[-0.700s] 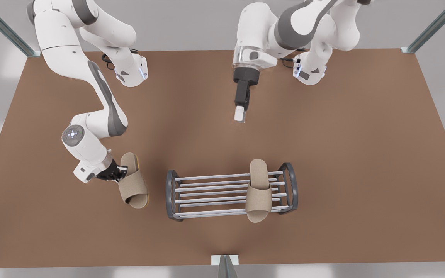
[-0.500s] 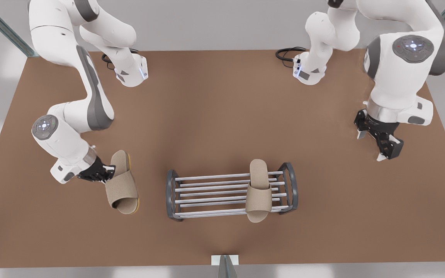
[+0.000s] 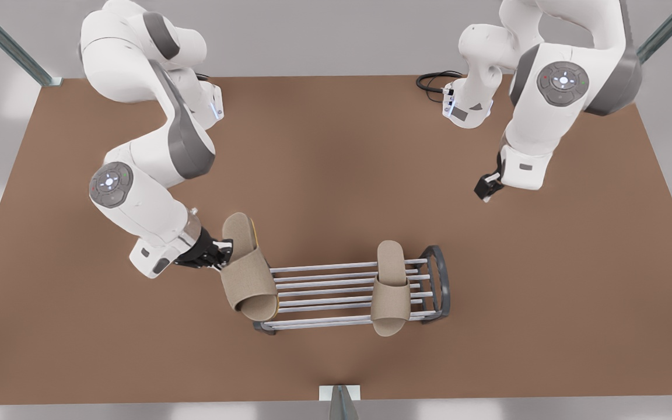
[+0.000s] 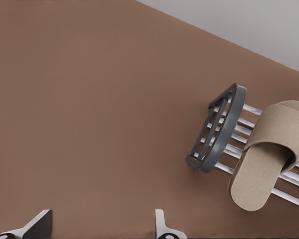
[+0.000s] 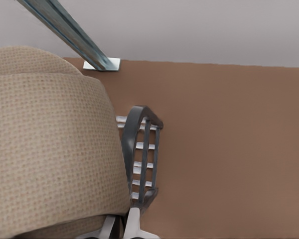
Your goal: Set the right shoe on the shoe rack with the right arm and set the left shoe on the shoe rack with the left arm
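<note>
My right gripper (image 3: 214,255), on the arm at the front view's left, is shut on the heel side of the right shoe (image 3: 248,274), a beige slide slipper. The slipper hangs lifted over the left end of the shoe rack (image 3: 324,267) and hides that end frame. In the right wrist view the shoe (image 5: 50,144) looms close beside the rack's dark end frame (image 5: 142,149). The left shoe (image 3: 390,291) lies across the bars near the rack's right end. My left gripper (image 3: 486,189) hovers open and empty at the right rear; its wrist view shows the rack (image 4: 219,129) and left shoe (image 4: 269,149).
The brown table (image 3: 546,280) has free room on every side of the rack. Both arm bases stand at the back edge, with a black cable (image 3: 432,81) by the right one. Metal posts rise at the back corners, and a bracket (image 3: 340,394) sits at the front edge.
My right arm carried the held slipper rightward from the table's left to over the rack's left end. My left arm swung from mid-table to the right rear.
</note>
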